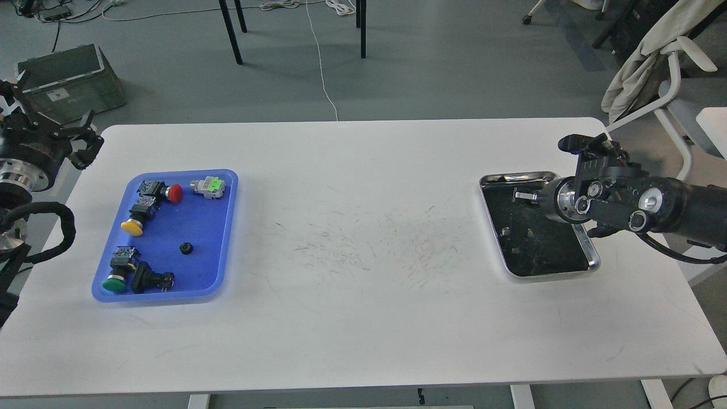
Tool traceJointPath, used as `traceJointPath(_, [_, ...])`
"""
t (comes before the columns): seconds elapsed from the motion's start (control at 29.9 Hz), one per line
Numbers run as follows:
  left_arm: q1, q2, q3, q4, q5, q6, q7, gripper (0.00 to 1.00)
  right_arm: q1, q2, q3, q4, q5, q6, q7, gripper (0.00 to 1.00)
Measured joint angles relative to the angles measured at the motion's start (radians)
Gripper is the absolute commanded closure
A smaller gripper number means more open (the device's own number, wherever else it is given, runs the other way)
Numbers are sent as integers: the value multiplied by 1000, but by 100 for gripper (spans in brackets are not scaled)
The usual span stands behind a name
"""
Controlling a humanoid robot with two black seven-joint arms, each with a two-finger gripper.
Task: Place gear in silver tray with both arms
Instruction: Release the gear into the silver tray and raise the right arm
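Tray by our left gripper [79, 142]: the plastic tray [218, 227], right of it and nearer us; gear [186, 247] inside
Tray by our right gripper [585, 145]: the silver tray [514, 272], left of it and below

silver tray [514, 271] right rim behind right arm [653, 207]

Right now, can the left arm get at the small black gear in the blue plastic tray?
Probably yes: the small black gear lies alone on bare floor of the blue plastic tray, open from above, and the left pincer hovers nearby.
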Motion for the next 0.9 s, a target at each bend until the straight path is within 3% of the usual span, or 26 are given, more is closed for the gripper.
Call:
traceJointPath(0.07, [0,2,0,0,0,0,0,2,0,1,0,-3,2,3,0,13])
traceJointPath(0.17, [-3,3,0,0,1,0,0,2,0,1,13,-3,6,5,0,6])
traceJointPath(0.47, [-3,3,3,1,6,7,1,2,10,-46,230,16,15,8,2,5])
traceJointPath(0.73, [-14,41,16,-13,16,25,13,2,-6,-162,769,32,51,13,-6,7])
traceJointPath(0.9, [-28,110,35,-100,60,52,22,2,-96,-172,1124,45,282,7,-7,6])
